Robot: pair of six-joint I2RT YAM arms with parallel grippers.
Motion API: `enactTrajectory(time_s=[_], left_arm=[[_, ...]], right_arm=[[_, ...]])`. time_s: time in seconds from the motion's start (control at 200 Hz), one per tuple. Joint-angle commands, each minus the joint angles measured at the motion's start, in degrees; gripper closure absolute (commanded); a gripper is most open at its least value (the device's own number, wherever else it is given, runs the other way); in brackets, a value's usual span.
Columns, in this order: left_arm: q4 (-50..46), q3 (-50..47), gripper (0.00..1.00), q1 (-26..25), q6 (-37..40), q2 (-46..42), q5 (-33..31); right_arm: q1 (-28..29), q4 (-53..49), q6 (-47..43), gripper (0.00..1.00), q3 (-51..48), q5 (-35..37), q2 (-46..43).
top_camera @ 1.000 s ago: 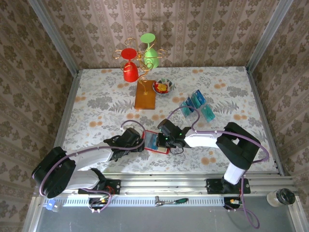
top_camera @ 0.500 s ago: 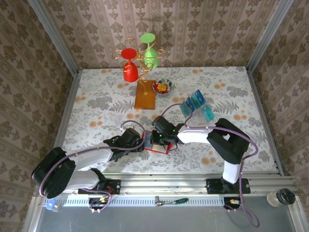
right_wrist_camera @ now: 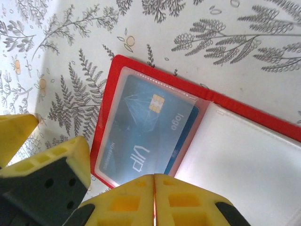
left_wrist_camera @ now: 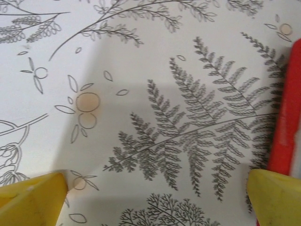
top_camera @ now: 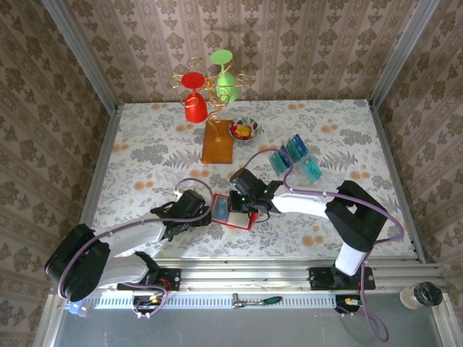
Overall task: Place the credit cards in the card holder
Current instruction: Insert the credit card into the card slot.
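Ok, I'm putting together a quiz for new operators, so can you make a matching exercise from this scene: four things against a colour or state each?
Things:
1. left gripper
2. right gripper
3. holder
4. card

States:
A. jaws shut
B. red, unfolded
C. jaws open
D. teal, tucked inside the holder

Pairs: 1-C, 2-A, 3-B, 4-D

Lab test booth, wallpapered walls (top_camera: 304, 50), aluminium rail (top_camera: 246, 278)
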Motion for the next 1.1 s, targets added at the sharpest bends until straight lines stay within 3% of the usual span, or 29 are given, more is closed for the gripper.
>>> enactTrajectory(time_s=[0.0, 1.095], left_arm=[[-3.9, 0.7, 0.0, 1.9, 0.9, -0.2, -0.4], [-0.9, 1.4, 0.0, 3.7, 2.7, 4.6, 2.7]], right_arm=[[-0.2, -4.6, -3.0, 0.92, 1.4, 2.6, -0.1], [-0.4, -4.1, -4.8, 0.94, 7.3, 0.0, 10.8]])
